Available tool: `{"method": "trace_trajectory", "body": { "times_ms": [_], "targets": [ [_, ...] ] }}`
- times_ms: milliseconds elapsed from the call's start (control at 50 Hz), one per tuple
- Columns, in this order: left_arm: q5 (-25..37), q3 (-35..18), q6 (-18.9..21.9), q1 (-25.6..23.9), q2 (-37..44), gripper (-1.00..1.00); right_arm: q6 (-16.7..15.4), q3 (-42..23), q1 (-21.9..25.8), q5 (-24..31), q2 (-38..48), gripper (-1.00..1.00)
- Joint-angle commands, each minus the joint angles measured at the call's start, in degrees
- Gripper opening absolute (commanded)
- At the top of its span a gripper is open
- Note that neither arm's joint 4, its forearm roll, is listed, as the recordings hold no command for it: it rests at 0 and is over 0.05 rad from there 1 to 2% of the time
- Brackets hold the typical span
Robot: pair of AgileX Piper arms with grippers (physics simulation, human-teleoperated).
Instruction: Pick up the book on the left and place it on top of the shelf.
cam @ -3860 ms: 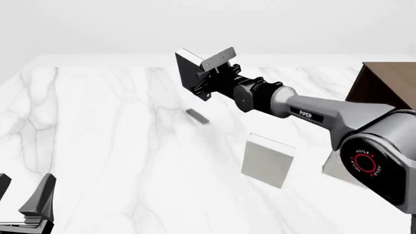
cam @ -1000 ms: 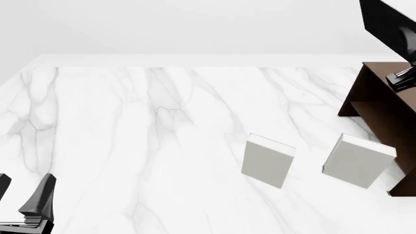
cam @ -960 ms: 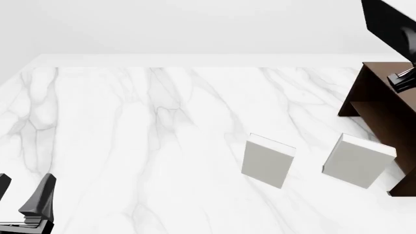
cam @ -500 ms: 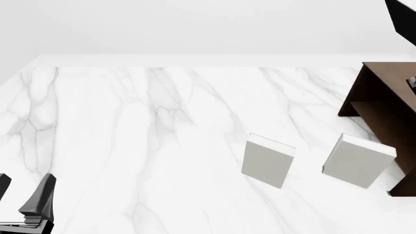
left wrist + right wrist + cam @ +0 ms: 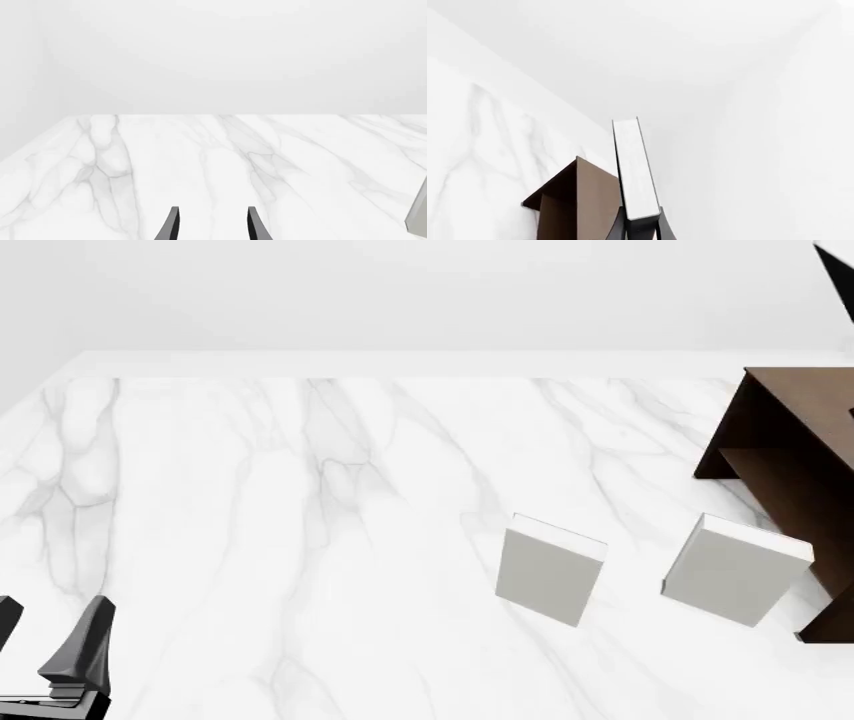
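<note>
In the right wrist view the book (image 5: 634,170) stands on edge between the fingers of my right gripper (image 5: 640,226), which is shut on it; its white page edge faces the camera. The dark brown shelf (image 5: 578,201) lies beyond and below the book. The front view shows only a black corner of the book (image 5: 839,268) at the top right, above the shelf (image 5: 790,455); the right gripper itself is out of that frame. My left gripper (image 5: 48,640) rests open at the front left corner, with nothing between its fingers (image 5: 171,228).
Two pale grey-white books stand on the marble table: one (image 5: 550,568) right of centre, the other (image 5: 735,570) close to the shelf's front. An edge of a grey book (image 5: 419,220) shows in the left wrist view.
The right arm has carried the black book from mid-table up and to the right, over the shelf, until it is almost out of the front view. The left gripper has not moved.
</note>
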Motion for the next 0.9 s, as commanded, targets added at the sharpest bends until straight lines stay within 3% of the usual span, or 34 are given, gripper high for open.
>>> {"method": "trace_trajectory", "body": {
  "times_ms": [20, 580, 900],
  "targets": [
    [0.0, 0.0, 0.0, 0.0, 0.0, 1.0, 0.0, -1.0, -2.4, -3.1, 2.7, -1.0],
    [0.0, 0.0, 0.0, 0.0, 0.0, 1.0, -2.6, -0.5, -7.2, -11.0, 11.5, -1.0],
    [0.0, 0.0, 0.0, 0.0, 0.0, 1.0, -3.0, -1.0, -9.3, -12.9, 14.3, -1.0]
  ]
}}
